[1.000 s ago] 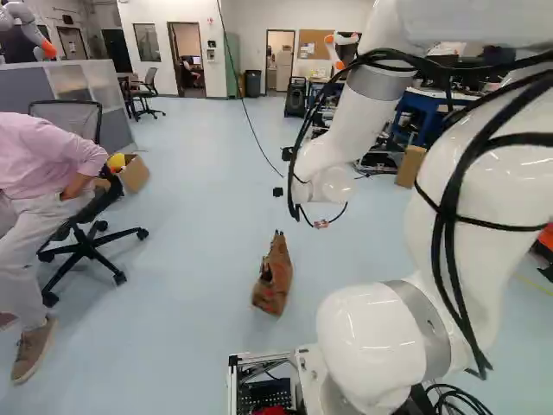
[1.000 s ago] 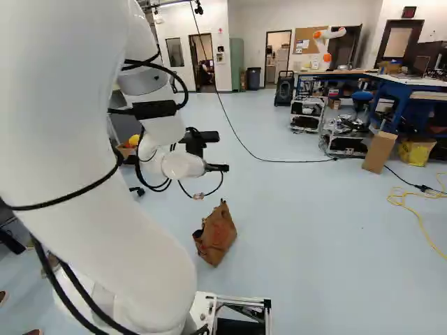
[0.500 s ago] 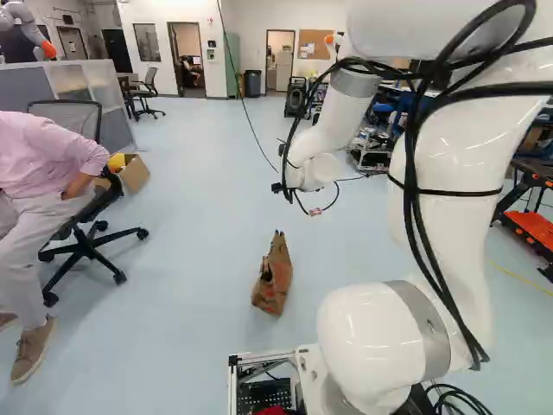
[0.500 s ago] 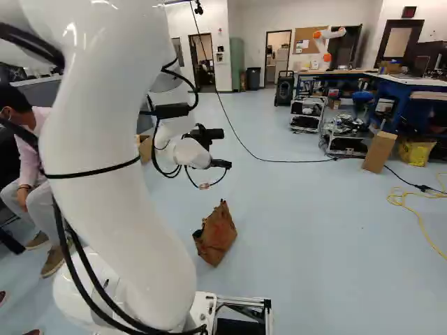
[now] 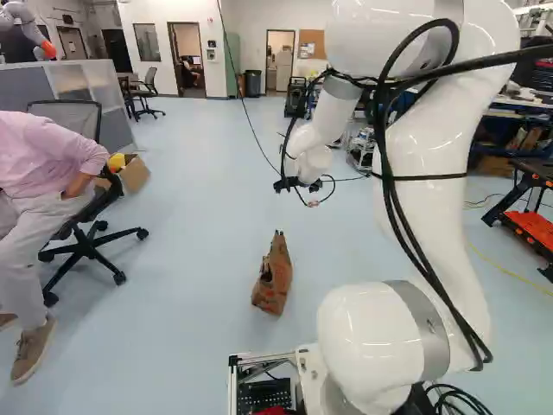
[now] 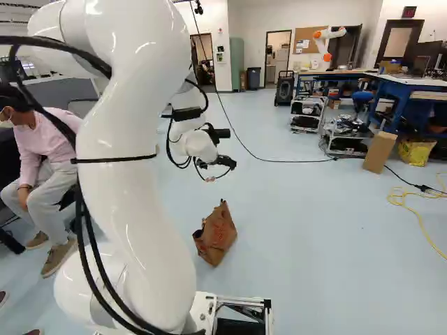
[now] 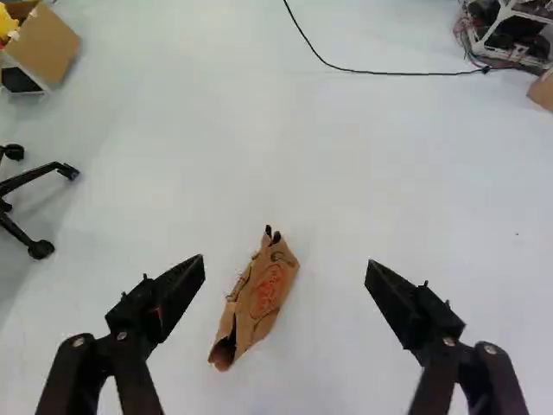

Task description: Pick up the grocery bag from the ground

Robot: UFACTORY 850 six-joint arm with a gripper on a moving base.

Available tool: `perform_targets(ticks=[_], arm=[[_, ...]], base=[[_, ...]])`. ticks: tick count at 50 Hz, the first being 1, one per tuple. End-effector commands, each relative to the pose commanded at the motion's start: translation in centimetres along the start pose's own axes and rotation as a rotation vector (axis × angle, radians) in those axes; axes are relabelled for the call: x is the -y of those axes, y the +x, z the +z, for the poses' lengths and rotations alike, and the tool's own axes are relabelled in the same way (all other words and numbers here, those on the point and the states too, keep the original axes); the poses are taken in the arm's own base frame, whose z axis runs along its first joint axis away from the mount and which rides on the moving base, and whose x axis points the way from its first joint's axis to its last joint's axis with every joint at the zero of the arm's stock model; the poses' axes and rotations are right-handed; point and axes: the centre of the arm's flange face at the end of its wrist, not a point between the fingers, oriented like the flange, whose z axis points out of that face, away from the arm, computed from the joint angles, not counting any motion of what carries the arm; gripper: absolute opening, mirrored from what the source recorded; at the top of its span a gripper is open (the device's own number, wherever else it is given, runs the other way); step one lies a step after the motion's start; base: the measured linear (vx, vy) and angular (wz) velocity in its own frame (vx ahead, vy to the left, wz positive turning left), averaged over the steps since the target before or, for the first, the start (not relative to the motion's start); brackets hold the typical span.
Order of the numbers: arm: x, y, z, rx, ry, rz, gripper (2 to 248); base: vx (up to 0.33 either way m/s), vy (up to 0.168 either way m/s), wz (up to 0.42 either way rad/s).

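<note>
On the pale floor (image 5: pixel 199 225), ahead of the base, lay the brown paper grocery bag (image 5: pixel 273 281), crumpled, with reddish print on one face and a dark gap at one end. Whether it stood or lay on its side could not be told.

Tool (image 5: pixel 298 184): above the floor, well apart from the bag, at the end of the white arm (image 5: pixel 436 242). In the wrist view the two fingers of the tool (image 7: pixel 285 263) stood wide open, with hold of nothing. Bag seen past the fingertips, between their lines, nearer one finger than the other.

Arm rose from its joint, bent over high up and came down to the wrist; black hoses (image 5: pixel 473 346) ran along it.

Beyond the bag, a thin black cable (image 6: pixel 279 161) curved across the floor. At the left of the left base view: wheeled office chair (image 5: pixel 86 246), and past it an open cardboard box (image 5: pixel 135 175) with something yellow in it.

Toward the right of the right base view: a small rack (image 6: pixel 349 144), an upright carton (image 6: pixel 379 152), a yellow bundle (image 6: pixel 417 151) and a loose yellow cord (image 6: pixel 419 221). Another robot (image 6: pixel 320 43), white and orange, showed near the far wall.
</note>
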Motion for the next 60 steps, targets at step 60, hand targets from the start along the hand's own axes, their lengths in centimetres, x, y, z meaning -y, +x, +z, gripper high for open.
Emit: perform_targets(ticks=[60], arm=[[0.2,6.1,10.0,0.519,-0.156,0.572,247]], base=[[0.0,0.0,0.0]])
